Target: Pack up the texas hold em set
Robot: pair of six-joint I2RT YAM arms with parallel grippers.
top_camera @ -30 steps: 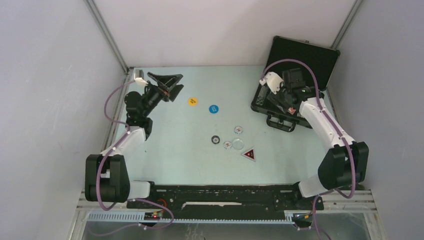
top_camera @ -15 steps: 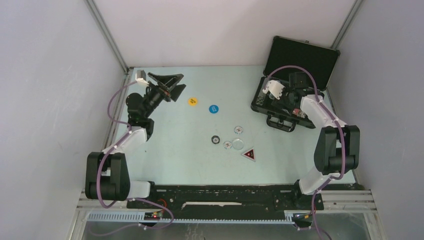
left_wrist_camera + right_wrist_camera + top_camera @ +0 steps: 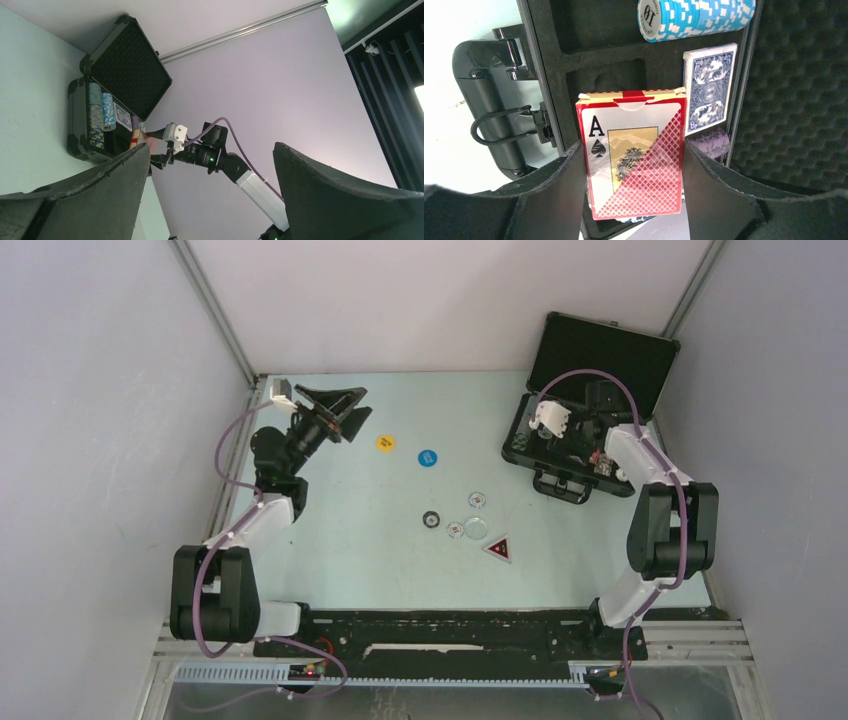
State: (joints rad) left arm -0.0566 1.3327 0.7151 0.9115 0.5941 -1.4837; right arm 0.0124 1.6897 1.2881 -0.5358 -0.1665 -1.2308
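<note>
The black briefcase [image 3: 605,355] stands open at the back right of the table. My right gripper [image 3: 572,440] hovers over its tray, shut on a red-backed card deck [image 3: 634,155] with an ace of spades on its face. In the tray [image 3: 554,40] lie a blue card deck [image 3: 706,90], a row of light-blue striped chips [image 3: 696,17] and purple chips [image 3: 709,142]. A yellow disc [image 3: 385,442], a blue disc [image 3: 427,457], several small patterned discs [image 3: 476,528] and a red triangular token [image 3: 499,548] lie on the table. My left gripper [image 3: 335,410] is open and empty at the back left.
The case's handle [image 3: 499,130] and latches face the table's middle. The left wrist view shows the case [image 3: 125,65] and the right arm [image 3: 200,155] between its open fingers. Grey walls close in the left, back and right.
My right arm has lowered the red deck toward the briefcase tray. The left arm has barely shifted.
</note>
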